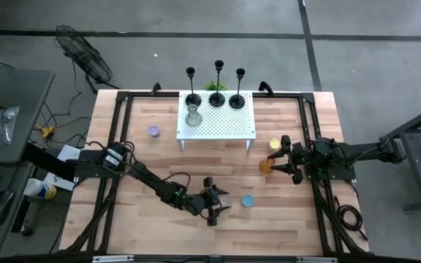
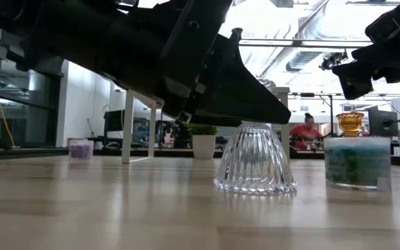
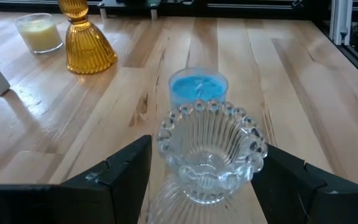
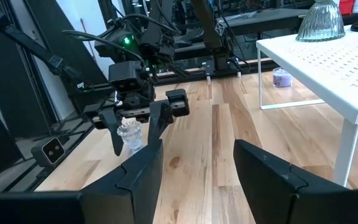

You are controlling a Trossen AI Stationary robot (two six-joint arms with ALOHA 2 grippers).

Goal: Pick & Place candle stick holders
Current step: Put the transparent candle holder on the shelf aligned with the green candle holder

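Left wrist view: clear ribbed glass holder [image 3: 210,155] standing upright, beaded rim up, between wide-spread left gripper [image 3: 207,180] fingers, untouched

text: none legible | labels: none legible | brands: none legible | numbers: none | signs: none
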